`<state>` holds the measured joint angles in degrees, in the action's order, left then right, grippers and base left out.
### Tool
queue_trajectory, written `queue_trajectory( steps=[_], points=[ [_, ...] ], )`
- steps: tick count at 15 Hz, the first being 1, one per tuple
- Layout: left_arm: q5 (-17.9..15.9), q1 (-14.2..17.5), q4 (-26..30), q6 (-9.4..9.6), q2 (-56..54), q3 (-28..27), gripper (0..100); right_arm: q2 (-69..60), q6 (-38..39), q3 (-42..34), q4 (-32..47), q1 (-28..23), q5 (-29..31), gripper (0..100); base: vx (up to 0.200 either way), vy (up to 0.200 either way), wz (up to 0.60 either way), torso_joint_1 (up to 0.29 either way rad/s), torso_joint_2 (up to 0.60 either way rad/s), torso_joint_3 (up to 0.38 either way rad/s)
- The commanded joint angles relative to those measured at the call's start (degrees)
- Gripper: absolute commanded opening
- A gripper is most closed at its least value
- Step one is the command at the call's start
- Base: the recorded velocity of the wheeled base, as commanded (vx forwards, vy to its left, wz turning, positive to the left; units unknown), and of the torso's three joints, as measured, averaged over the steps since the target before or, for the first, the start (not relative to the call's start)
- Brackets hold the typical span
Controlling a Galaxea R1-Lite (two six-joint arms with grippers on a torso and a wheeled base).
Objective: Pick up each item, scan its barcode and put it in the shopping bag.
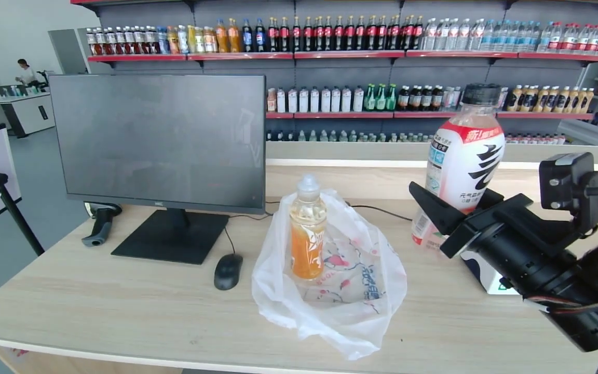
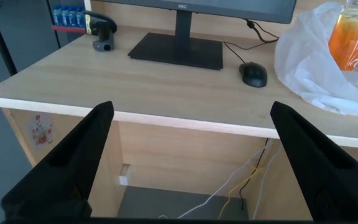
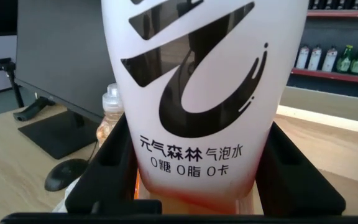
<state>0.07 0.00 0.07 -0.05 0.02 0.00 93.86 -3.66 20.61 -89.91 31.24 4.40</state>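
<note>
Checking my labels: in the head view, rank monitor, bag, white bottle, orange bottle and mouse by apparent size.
1. monitor
2. bag
3. white bottle
4. orange bottle
5. mouse
The white bottle is held up, maybe nearer the camera, so ranks 3 and 4 are unsure.

Black arm point(image 1: 538, 254), wedge-fingered hand point(image 1: 449, 193), red-orange cables point(image 1: 584, 304), screwed camera block point(image 1: 569, 182)

Black print: white bottle point(image 1: 462, 161); blue print: shopping bag point(image 1: 278, 291).
</note>
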Motion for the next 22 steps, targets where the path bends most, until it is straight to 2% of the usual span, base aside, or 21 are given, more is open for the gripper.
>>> queue_trajectory(
  steps=[1, 10, 16, 22],
  points=[
    [0.01, 0.00, -0.07, -0.13, -0.02, 0.00, 100, 2.65, 0.05, 1.09, -0.09, -0.04, 0.08, 0, 0.000, 0.000, 0.00, 0.000, 0.00, 0.000],
    [0.01, 0.09, -0.07, -0.21, -0.02, 0.00, 100, 15.04, 2.25, 7.07, -0.09, 0.40, 0.08, 0, 0.000, 0.000, 0.00, 0.000, 0.00, 0.000],
    [0.01, 0.09, -0.07, -0.21, -0.02, 0.00, 100, 21.81, 2.78, 7.77, -0.09, 0.22, -0.09, 0, 0.000, 0.000, 0.00, 0.000, 0.00, 0.000],
    [0.01, 0.09, -0.07, -0.21, -0.02, 0.00, 100, 27.08, 5.77, 12.78, -0.09, 0.13, -0.01, 0, 0.000, 0.000, 0.00, 0.000, 0.00, 0.000]
  ],
)
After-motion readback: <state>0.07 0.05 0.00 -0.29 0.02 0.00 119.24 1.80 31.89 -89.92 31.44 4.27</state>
